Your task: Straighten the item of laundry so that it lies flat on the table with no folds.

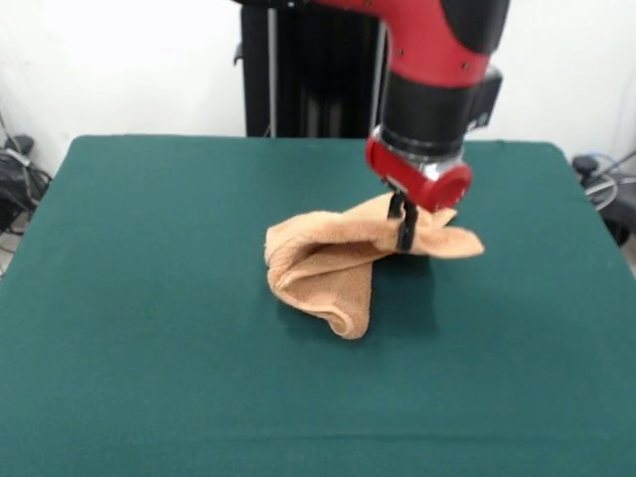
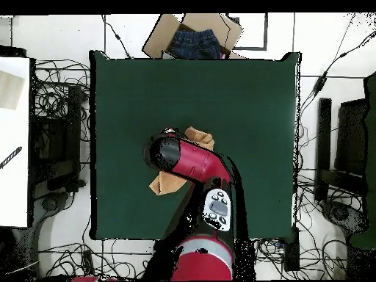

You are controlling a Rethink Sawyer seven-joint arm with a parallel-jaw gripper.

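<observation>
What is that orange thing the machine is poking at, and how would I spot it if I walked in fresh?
Start from the big dark green table; near its middle lies a crumpled orange-tan towel, bunched into folds rather than lying flat. It is the only thing on the green surface, and the red and black arm's gripper holds up its upper right part.

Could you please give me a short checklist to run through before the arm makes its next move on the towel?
1. Towel flat: not ok; the towel is bunched and folded over itself.
2. Gripper at the cloth: ok; the gripper is at the towel's upper right part.
3. Firm grasp: ok; the fingertips are closed on a fold of the towel, holding it up off the table.
4. Room to spread: ok; bare table surrounds the towel on all sides.
5. Towel visible from above: not ok; the arm hides most of it in the overhead view.
</observation>
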